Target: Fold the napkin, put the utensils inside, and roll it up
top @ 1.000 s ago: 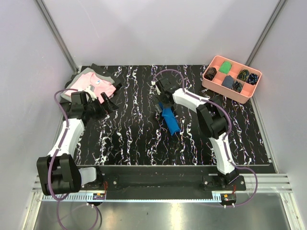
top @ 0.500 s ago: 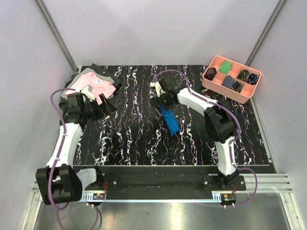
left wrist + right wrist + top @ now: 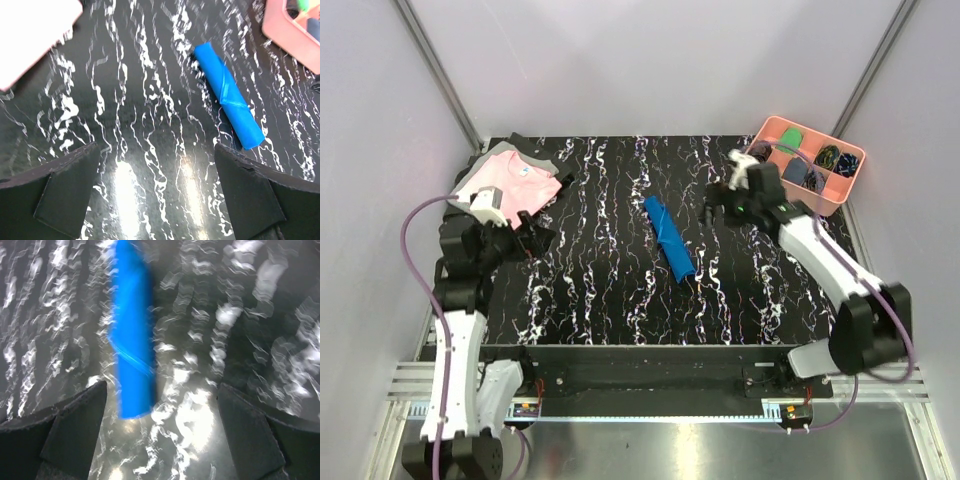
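Shiny royal-blue satin napkin (image 3: 669, 238), a slim rolled tube, ahead of left gripper (image 3: 156, 150) and right gripper (image 3: 161, 385), jaws apart; cloth bundles (image 3: 830, 157) inside pink compartmented tray (image 3: 815, 201).

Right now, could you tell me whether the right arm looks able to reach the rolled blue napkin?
Probably yes. The right gripper hovers open close beside the napkin. Nothing stands between them, and nothing lies on the roll.

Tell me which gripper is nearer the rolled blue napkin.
Right. The right gripper hangs open just right of the napkin, apart from it; the left gripper is much farther off on its left, near the pink shirt.
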Robot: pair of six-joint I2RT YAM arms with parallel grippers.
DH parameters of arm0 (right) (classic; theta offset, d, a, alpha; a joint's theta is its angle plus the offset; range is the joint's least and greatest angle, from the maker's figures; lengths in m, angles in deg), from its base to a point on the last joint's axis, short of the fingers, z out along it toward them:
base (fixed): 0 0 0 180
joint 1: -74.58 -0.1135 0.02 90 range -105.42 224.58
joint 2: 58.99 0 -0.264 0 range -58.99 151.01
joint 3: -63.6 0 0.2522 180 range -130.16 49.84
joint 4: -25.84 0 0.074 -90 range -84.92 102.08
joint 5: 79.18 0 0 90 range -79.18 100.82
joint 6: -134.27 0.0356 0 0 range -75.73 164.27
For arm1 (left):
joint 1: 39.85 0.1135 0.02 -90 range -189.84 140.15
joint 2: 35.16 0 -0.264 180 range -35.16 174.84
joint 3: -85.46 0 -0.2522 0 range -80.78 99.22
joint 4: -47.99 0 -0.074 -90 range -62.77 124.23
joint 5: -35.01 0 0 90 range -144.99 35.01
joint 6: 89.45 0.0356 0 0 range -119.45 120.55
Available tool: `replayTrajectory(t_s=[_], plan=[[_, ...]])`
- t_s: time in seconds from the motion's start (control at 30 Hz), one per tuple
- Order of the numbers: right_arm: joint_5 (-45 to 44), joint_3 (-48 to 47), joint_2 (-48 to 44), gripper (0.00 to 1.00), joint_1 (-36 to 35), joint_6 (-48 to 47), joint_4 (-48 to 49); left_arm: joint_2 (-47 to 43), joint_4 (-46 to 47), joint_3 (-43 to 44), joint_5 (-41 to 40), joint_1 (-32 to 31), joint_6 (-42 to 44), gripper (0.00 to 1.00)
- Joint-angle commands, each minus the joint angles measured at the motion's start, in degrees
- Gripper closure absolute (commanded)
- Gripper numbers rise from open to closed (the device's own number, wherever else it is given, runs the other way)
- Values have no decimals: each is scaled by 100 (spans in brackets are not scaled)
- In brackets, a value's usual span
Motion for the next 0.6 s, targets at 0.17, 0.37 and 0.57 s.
replayTrajectory(t_s=[0.17,0.37,0.57], plan=[[-1057,2124,-2619,0,448,550,1642,-817,319,-366,-331,38,216,1],[-1295,2697,-3105,0,448,577,1915,-826,319,-375,-332,29,251,1],[-1304,2855,-3018,0,448,612,1995,-887,310,-393,-323,29,286,1]])
